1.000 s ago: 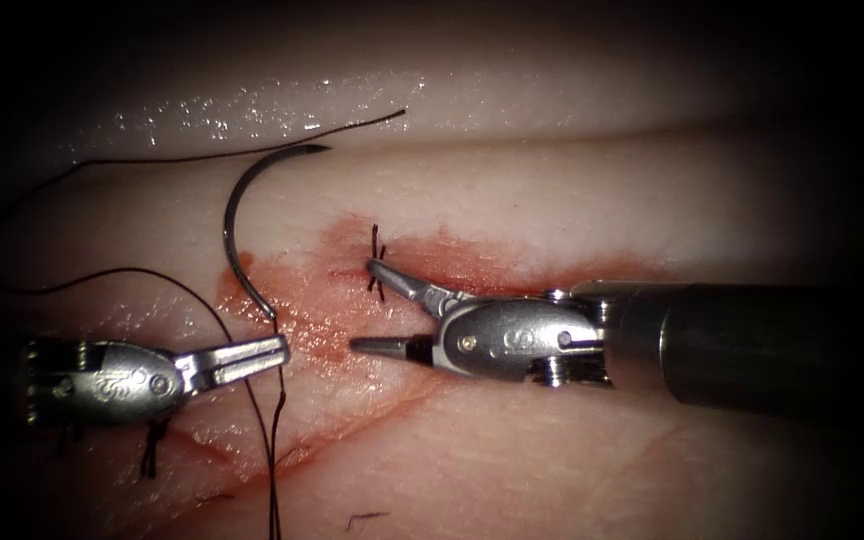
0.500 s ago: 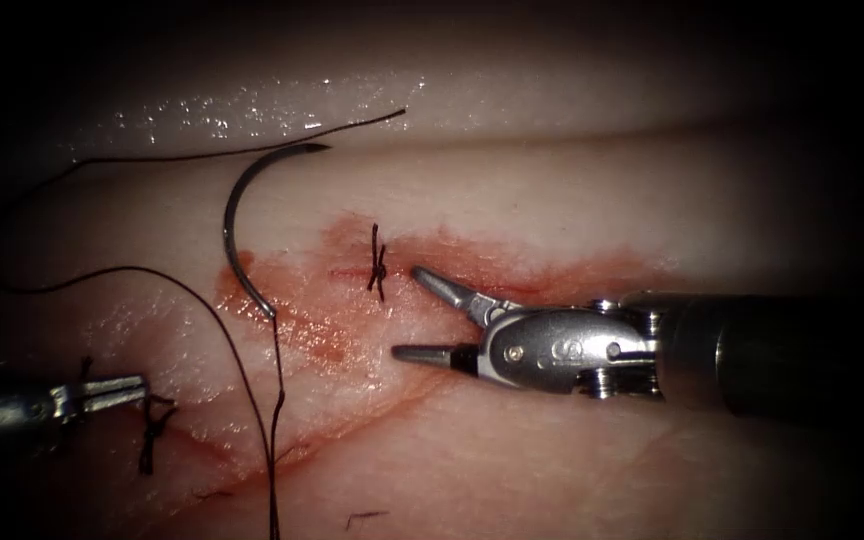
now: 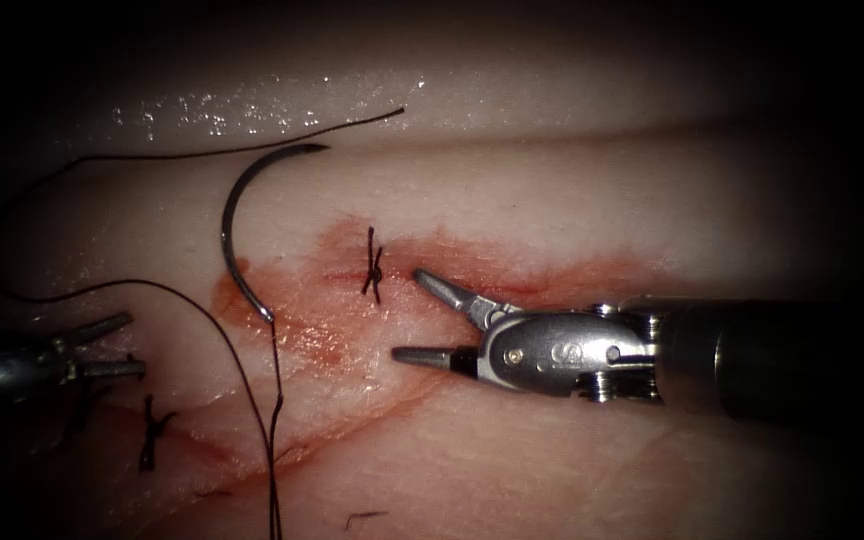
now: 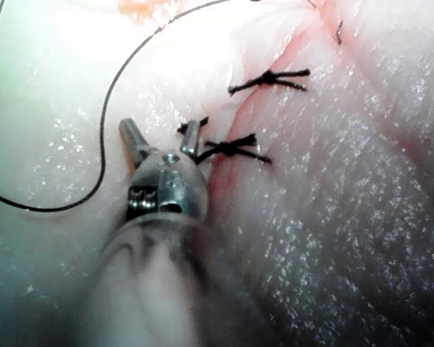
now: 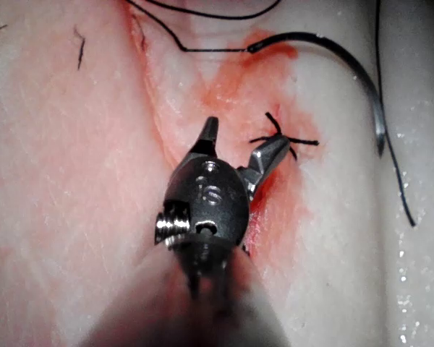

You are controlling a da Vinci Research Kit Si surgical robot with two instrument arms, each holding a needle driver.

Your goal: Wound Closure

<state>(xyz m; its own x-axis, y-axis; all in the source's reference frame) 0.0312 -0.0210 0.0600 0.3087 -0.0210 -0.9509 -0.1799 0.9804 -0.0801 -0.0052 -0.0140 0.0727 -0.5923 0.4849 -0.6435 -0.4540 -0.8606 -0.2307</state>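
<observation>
**Steel needle lies loose, both tools empty**

Steel needle (image 3: 235, 228) rests free on the tissue (image 3: 552, 200), left of the knotted stitch (image 3: 373, 265) on the cut, held by neither tool. Thread (image 3: 274, 420) trails from its lower end. Right tool (image 3: 407, 313) has its fingers spread apart just right of that stitch, gripping nothing. Left tool (image 3: 134, 345) sits at the left edge, fingers parted and empty, near another stitch (image 3: 152, 435).

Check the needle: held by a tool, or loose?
Loose. The needle lies on the tissue, left of the knot. The left tool and right tool both stand open, holding nothing.
</observation>
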